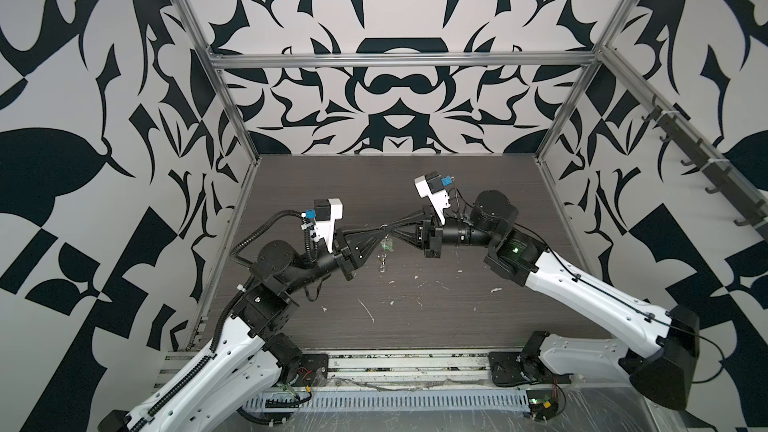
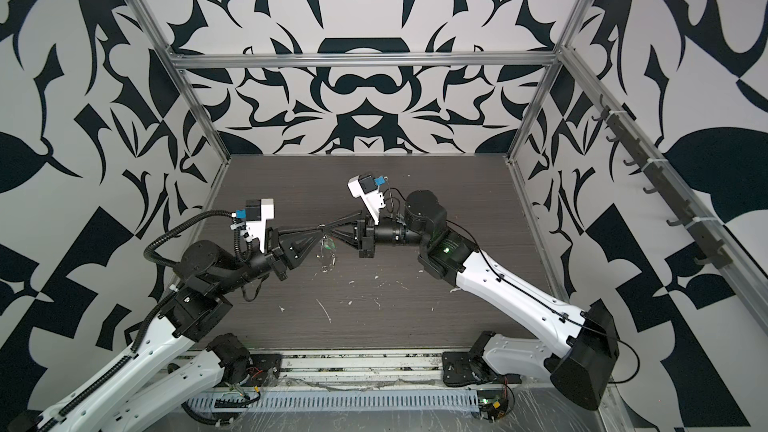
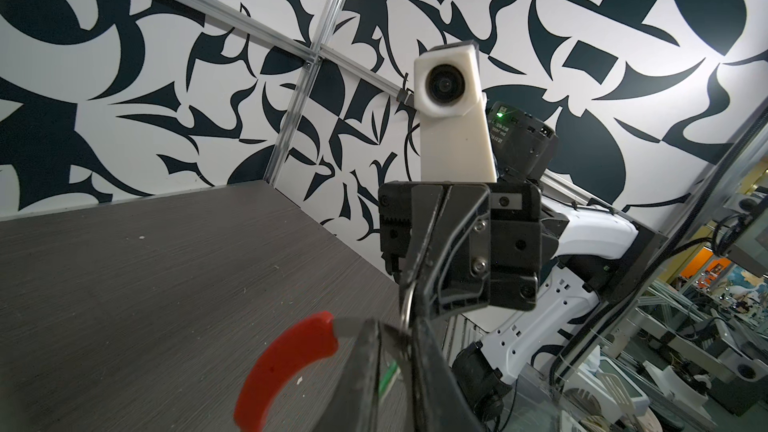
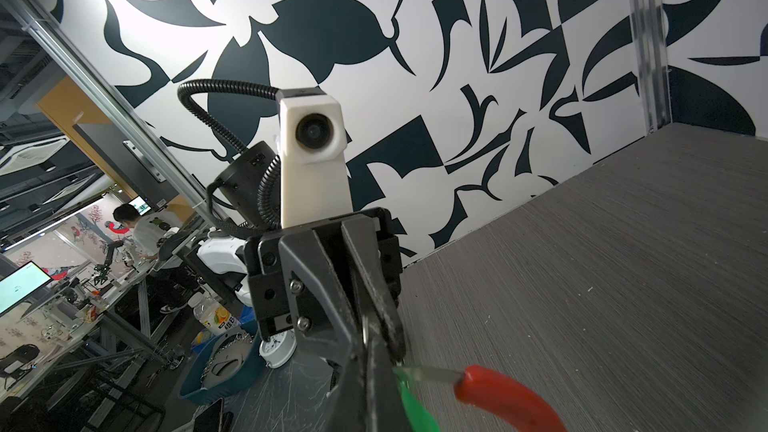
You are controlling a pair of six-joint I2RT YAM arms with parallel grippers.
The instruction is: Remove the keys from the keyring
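Both pincers meet tip to tip above the middle of the worktop (image 1: 457, 317). Right pincer (image 1: 392, 228): clenched, and in the left wrist view I see a thin silvery wire of the keyring (image 1: 382, 265) nipped at its tips. Left pincer (image 1: 376, 231): jaws nearly together on silvery metal of the keyring; I cannot tell hoop from small ring there. The keyring hangs beneath the tips. Its red sleeve (image 3: 284, 367) curves away from the grip. The green key (image 4: 417, 407) dangles just beside the right pincer.
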